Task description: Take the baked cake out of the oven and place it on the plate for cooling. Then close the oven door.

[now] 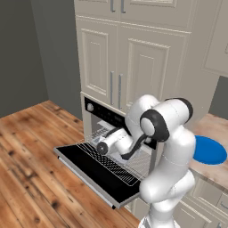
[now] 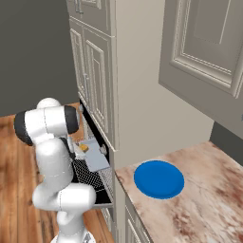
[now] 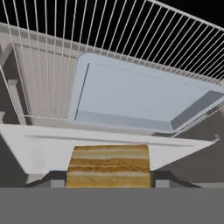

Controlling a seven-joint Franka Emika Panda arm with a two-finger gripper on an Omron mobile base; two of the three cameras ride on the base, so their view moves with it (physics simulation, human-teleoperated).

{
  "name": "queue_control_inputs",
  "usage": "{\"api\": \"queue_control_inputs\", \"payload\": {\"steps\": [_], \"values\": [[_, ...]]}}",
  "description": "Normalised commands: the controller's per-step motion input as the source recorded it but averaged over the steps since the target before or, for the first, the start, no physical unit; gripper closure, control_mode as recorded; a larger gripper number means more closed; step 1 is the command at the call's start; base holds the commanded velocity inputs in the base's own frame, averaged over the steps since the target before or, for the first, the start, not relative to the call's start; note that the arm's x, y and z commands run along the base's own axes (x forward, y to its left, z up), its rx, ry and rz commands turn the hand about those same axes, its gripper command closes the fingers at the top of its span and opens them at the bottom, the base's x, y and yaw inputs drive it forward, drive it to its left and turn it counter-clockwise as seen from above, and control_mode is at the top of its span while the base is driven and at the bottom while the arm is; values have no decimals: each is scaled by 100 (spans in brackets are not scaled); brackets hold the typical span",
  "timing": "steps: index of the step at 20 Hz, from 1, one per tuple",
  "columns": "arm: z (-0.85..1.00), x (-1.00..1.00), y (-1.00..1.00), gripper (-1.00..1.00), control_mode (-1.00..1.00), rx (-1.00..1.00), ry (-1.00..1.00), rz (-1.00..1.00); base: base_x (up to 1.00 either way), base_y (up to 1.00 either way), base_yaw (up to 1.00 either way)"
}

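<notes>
The baked cake (image 3: 108,166) sits between the gripper (image 3: 108,183) fingers – gripped

I see a tan cake (image 3: 108,166) with pale stripes, a grey tray (image 3: 135,94), a bright blue plate (image 2: 159,179) and a mottled pink-brown surface (image 2: 209,199).

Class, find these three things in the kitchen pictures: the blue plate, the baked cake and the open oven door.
blue plate (image 2: 159,179): right base view, centre of the disc.
baked cake (image 3: 109,167): hand view, middle of its striped face.
oven door (image 1: 91,168): left base view, black glass panel.
</notes>
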Motion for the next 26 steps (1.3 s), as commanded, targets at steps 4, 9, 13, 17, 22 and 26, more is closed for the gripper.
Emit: {"api": "queue_control_inputs", "payload": {"steps": [4,9,13,17,22,26], "values": [[100,-26,52,100,-100,5,3,0,0,0,0],[100,-18,61,100,-100,4,13,0,0,0,0],[100,-29,49,100,-100,3,16,0,0,0,0],[100,-45,18,100,-100,0,16,-4,0,0,0],[95,-78,-4,100,-100,0,6,-9,0,0,0],[56,-98,-48,100,-100,0,0,-14,0,0,0]]}}
